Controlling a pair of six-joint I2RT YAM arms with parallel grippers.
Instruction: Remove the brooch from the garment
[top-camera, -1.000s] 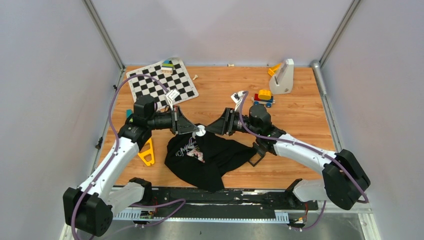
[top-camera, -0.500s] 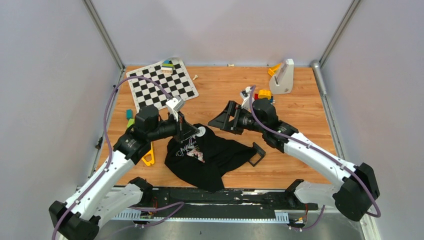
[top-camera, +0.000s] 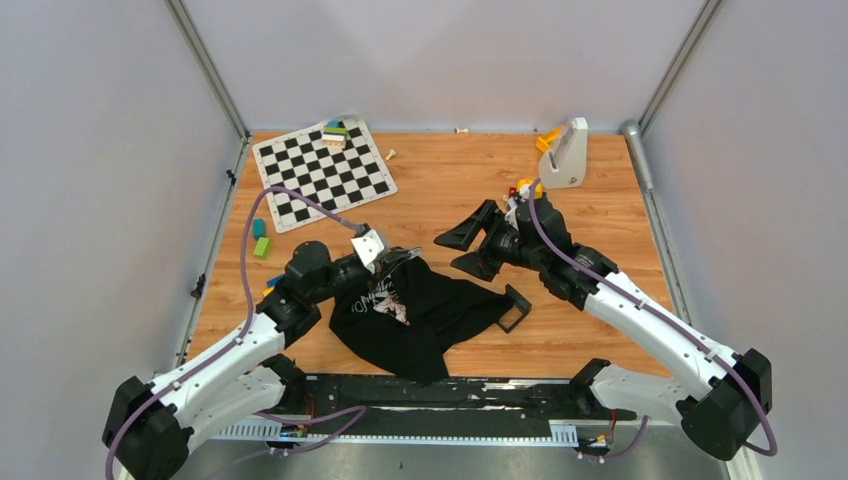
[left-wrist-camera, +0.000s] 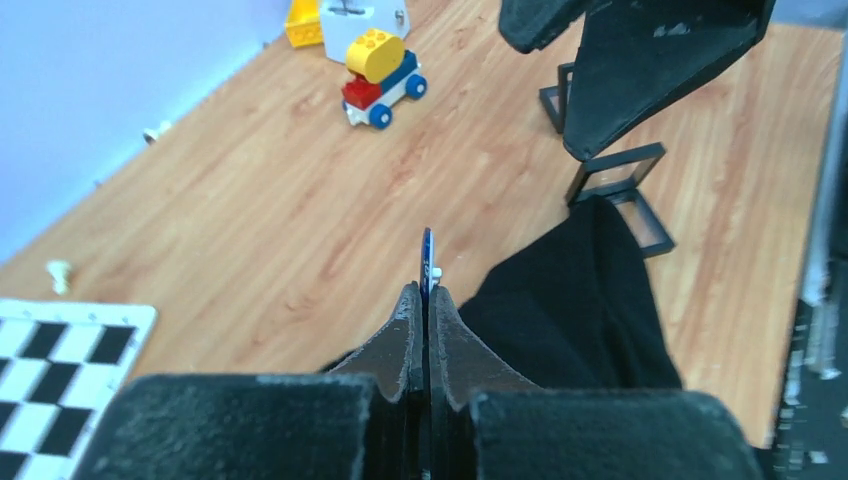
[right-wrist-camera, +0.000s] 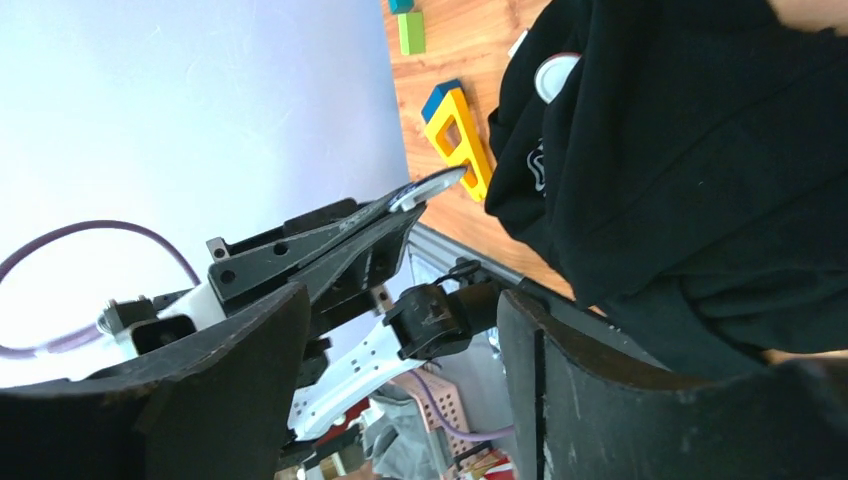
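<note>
Pinching the blue brooch (left-wrist-camera: 427, 256) edge-on at their tips, the left fingers (left-wrist-camera: 405, 336) hold it just beside the black shirt (top-camera: 440, 312), clear of the cloth; the right fingers (top-camera: 466, 231) stand wide apart, holding nothing

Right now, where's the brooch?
In the left wrist view the brooch is pinched edge-on in the shut left hand, just left of a raised fold of the black shirt. From above, that is at the shirt's top-left edge.
</note>
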